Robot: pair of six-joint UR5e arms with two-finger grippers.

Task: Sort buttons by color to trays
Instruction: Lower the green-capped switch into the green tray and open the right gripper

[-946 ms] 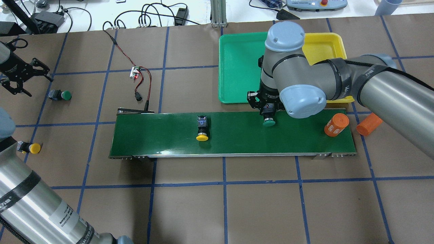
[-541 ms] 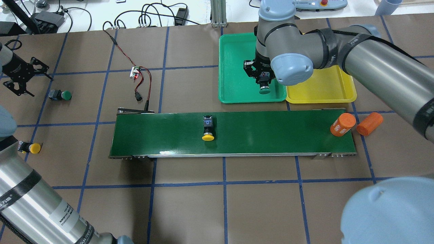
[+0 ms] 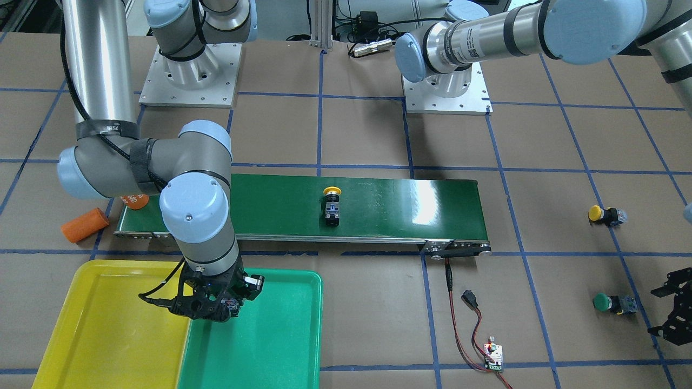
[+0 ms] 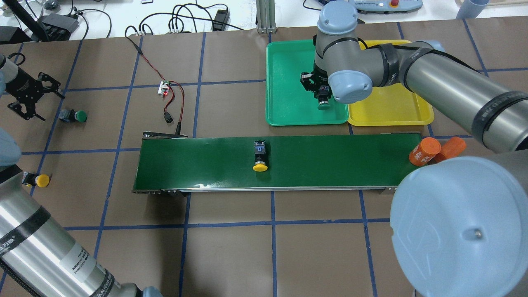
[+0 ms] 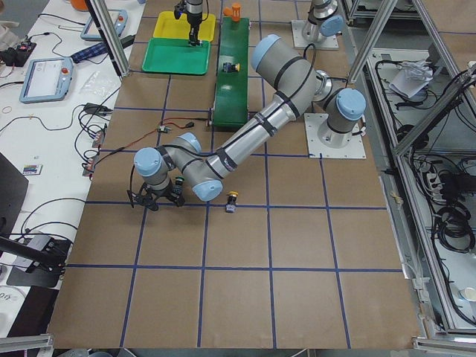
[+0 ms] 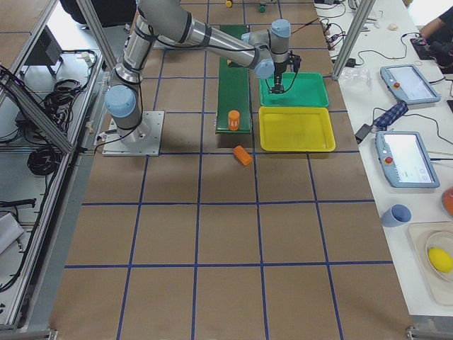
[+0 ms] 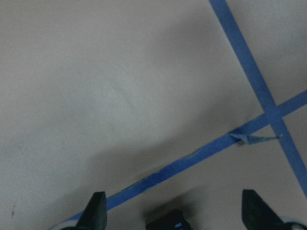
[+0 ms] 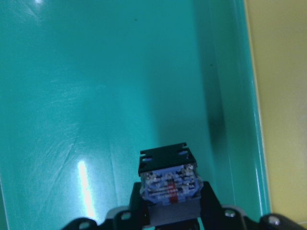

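1. In the right wrist view the green button (image 8: 168,178) showed only its terminal end; its cap was hidden.
2. The right arm (image 3: 192,216) hid most of one orange cylinder (image 3: 133,201) in the front-facing view.
3. A dark shape (image 7: 165,221) at the left wrist view's bottom edge was blurred and cut off.

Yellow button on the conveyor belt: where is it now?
In the overhead view the yellow button lies on its side at the middle of the conveyor belt, cap toward the robot, left of the green tray.
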